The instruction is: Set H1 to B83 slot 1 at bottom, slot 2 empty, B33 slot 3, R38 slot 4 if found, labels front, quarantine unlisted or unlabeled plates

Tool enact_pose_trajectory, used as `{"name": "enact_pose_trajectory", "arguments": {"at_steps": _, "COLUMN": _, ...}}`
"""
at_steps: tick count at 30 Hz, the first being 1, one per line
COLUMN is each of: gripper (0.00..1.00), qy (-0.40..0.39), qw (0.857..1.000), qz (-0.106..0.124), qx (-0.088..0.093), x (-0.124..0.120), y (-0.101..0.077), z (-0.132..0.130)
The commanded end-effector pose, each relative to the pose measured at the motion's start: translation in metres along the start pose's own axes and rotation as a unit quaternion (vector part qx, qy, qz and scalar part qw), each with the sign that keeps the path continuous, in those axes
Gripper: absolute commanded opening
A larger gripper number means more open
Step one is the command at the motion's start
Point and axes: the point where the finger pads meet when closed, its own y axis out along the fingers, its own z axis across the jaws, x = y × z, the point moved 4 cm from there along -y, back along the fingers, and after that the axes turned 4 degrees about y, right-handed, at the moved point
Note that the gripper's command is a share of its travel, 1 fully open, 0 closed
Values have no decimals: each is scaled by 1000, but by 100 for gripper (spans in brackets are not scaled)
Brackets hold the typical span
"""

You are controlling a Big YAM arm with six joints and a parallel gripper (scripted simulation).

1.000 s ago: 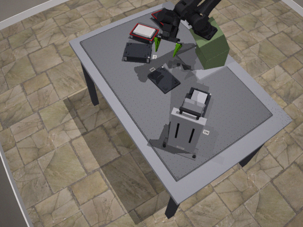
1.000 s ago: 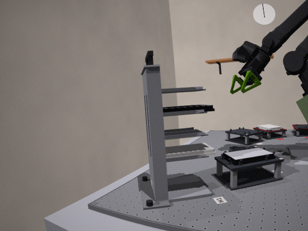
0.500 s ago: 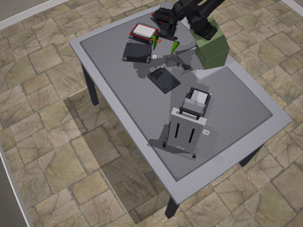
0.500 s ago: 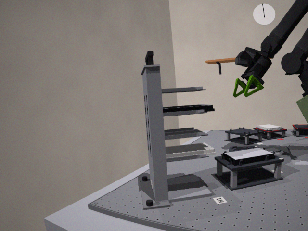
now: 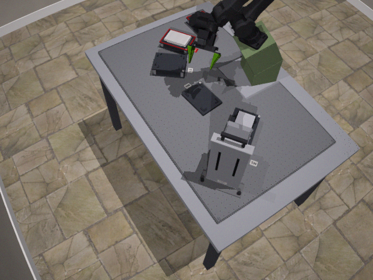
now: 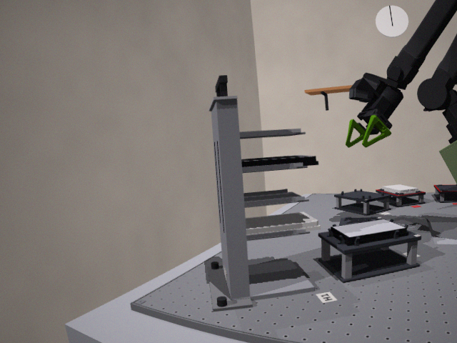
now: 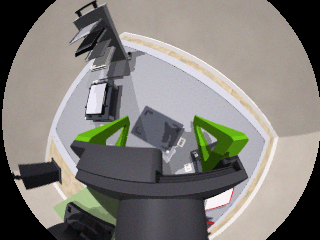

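Note:
The plate hotel H1 (image 6: 228, 199) stands at the near side of the deck, and it also shows in the overhead view (image 5: 232, 156). A dark plate (image 6: 278, 161) lies on its third shelf. A pale plate (image 6: 282, 223) lies on the bottom shelf. The top shelf (image 6: 269, 135) looks bare, and the second shelf (image 6: 273, 197) seems bare too. A grey-topped plate (image 6: 368, 230) sits on the raised nest in front of the hotel, also seen from above (image 5: 243, 120). My gripper (image 6: 367, 133) is open and empty, high in the air over the far deck (image 5: 202, 58). The H1 label is readable.
A white plate (image 5: 178, 38) sits in a red-edged quarantine nest. A second red-edged nest (image 6: 446, 191) is partly hidden by the arm. Two bare black nests (image 5: 168, 65) (image 5: 201, 99) stand between them and the hotel. The green arm base (image 5: 260, 57) is at the back right.

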Motion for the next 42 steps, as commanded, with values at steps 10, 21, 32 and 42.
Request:
{"name": "enact_pose_trajectory", "arguments": {"at_steps": 10, "gripper": 100, "qy": -16, "qw": 1000, "qz": -13, "qx": -10, "x": 15, "y": -3, "z": -10}}
{"name": "enact_pose_trajectory", "arguments": {"at_steps": 21, "gripper": 100, "qy": -17, "qw": 1000, "qz": -10, "qx": -12, "x": 27, "y": -20, "z": -8}}
{"name": "enact_pose_trajectory", "arguments": {"at_steps": 32, "gripper": 100, "qy": -10, "qw": 1000, "qz": -17, "qx": -7, "x": 34, "y": -3, "z": 20}}
{"name": "enact_pose_trajectory", "arguments": {"at_steps": 42, "gripper": 100, "qy": -7, "qw": 1000, "qz": -23, "qx": -8, "x": 56, "y": 8, "z": 36}}
